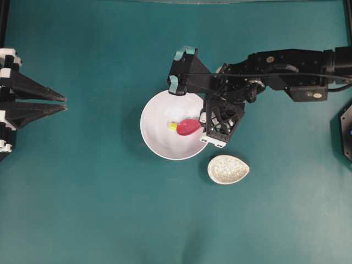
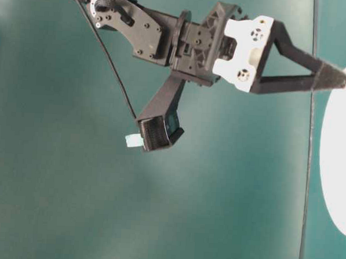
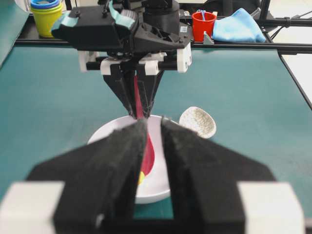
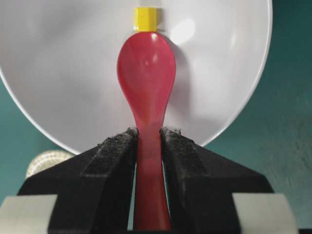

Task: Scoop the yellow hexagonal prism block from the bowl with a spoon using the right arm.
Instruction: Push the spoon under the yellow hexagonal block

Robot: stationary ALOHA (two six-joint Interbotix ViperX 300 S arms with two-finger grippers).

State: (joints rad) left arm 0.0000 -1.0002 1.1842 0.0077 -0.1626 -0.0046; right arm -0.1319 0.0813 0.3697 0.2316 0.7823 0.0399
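The white bowl [image 1: 159,113] sits mid-table, with the tiny yellow hexagonal prism block [image 1: 172,126] lying inside it. My right gripper [image 1: 202,125] reaches over the bowl's right rim and is shut on the handle of the pink-red spoon [image 1: 188,127]. In the right wrist view the spoon [image 4: 146,68] lies in the bowl [image 4: 63,73], and its scoop tip touches the block [image 4: 145,18]. The right gripper [image 4: 148,139] clamps the handle from both sides. My left gripper [image 1: 65,103] rests far left, narrowly open and holding nothing. It [image 3: 153,124] faces the bowl [image 3: 105,134].
A small speckled oval dish [image 1: 228,169] lies just right of and below the bowl. Beyond the table's far edge stand stacked cups [image 3: 46,14], a red cup [image 3: 203,24] and a blue cloth [image 3: 239,27]. A black fixture [image 1: 346,132] sits at the right edge.
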